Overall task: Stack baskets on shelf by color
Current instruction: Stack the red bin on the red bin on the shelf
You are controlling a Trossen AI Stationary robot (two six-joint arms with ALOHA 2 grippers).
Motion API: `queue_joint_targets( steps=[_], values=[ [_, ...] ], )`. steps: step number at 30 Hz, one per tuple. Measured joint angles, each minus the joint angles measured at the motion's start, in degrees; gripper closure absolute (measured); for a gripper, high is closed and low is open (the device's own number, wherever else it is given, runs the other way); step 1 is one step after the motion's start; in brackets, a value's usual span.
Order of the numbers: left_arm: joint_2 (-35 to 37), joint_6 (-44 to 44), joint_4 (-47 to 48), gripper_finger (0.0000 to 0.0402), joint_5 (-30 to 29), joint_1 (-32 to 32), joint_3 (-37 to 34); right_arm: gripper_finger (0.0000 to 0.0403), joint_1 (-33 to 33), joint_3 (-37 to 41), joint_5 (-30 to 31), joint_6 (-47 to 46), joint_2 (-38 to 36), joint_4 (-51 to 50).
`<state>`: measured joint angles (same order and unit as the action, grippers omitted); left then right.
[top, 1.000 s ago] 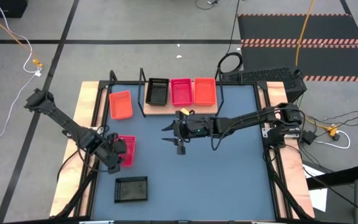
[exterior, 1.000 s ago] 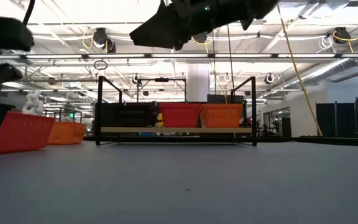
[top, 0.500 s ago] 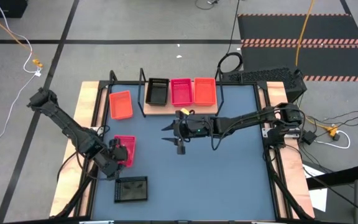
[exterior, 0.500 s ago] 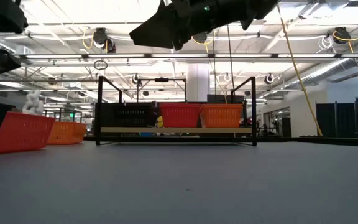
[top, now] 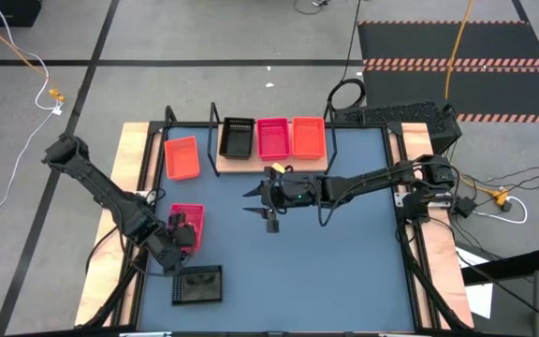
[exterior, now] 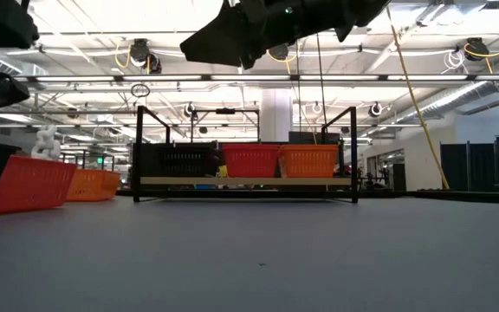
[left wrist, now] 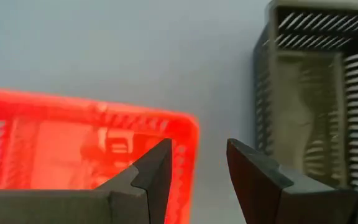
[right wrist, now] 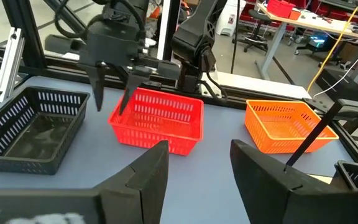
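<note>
Two grippers, both spread, holding nothing. Left gripper (top: pixel 182 231) hovering over near end of red basket (top: pixel 188 225), fingers (left wrist: pixel 156 171) astride its end wall; basket partly hidden under arm. Black basket (top: pixel 198 285) just beside, apart from it, cut off in left wrist view. Right gripper (top: pixel 254 201) raised mid-table, short of shelf (top: pixel 251 161). On shelf: black, red, orange baskets side by side. Orange basket (top: pixel 182 157) on table left of shelf. Stack depth on shelf hard to make out.
</note>
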<state>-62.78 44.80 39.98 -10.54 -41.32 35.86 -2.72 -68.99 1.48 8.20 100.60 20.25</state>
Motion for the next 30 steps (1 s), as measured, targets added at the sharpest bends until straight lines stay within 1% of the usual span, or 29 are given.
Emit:
queue_joint_targets(
  steps=[2, 5, 10, 13, 15, 17, 19, 21, 23, 27, 28, 30],
  values=[
    [-0.6, -0.6, -1.9, 0.0242, -0.1, -0.4, 0.0, 0.0234, 0.0, 0.0, 0.0, 0.0, 0.0, -0.1],
    [-1.8, -1.4, -2.7, 0.0223, 0.0, -1.7, 0.0, 0.0234, 0.0, 0.0, 0.0, 0.1, 0.0, -0.2],
    [-4.0, -1.2, -1.5, 0.0170, -1.6, -2.7, 0.0, 0.0234, 0.0, 0.0, 0.0, 0.1, 0.0, -0.2],
    [-4.5, 0.1, 1.8, 0.0143, -3.0, -2.4, 0.0, 0.0234, 0.0, 0.0, -0.1, 0.2, 0.0, -0.2],
    [-4.5, 1.1, 4.2, 0.0136, -3.2, -2.2, 0.0, 0.0234, 0.0, 0.0, -0.1, 0.2, 0.0, -0.2],
    [-4.5, 1.5, 5.6, 0.0140, -3.3, -2.1, 0.0, 0.0234, 0.0, 0.0, -0.1, 0.2, 0.0, -0.1],
    [-4.5, 1.5, 6.5, 0.0160, -3.3, -2.1, 0.0, 0.0234, 0.0, 0.0, -0.1, 0.2, 0.0, -0.1],
    [-4.5, 1.9, 6.6, 0.0194, -3.2, -2.1, 0.0, 0.0234, 0.0, 0.0, -0.1, 0.2, 0.0, -0.1],
    [-4.5, 1.9, 6.5, 0.0241, -2.2, -2.1, 0.0, 0.0234, 0.0, 0.0, -0.1, 0.2, 0.0, -0.1],
    [-4.5, 2.0, 6.5, 0.0360, 1.4, -2.1, 0.0, 0.0234, 0.0, 0.0, -0.1, 0.2, -0.3, -0.4],
    [-4.5, 2.2, 6.5, 0.0379, 1.9, -2.1, 0.0, 0.0234, 0.0, 0.0, -0.1, 0.2, -0.7, -1.0],
    [-4.4, 3.4, 6.5, 0.0384, 2.6, -2.0, 0.0, 0.0234, 0.0, 0.0, 0.0, 0.2, -1.9, -1.9]
  ],
)
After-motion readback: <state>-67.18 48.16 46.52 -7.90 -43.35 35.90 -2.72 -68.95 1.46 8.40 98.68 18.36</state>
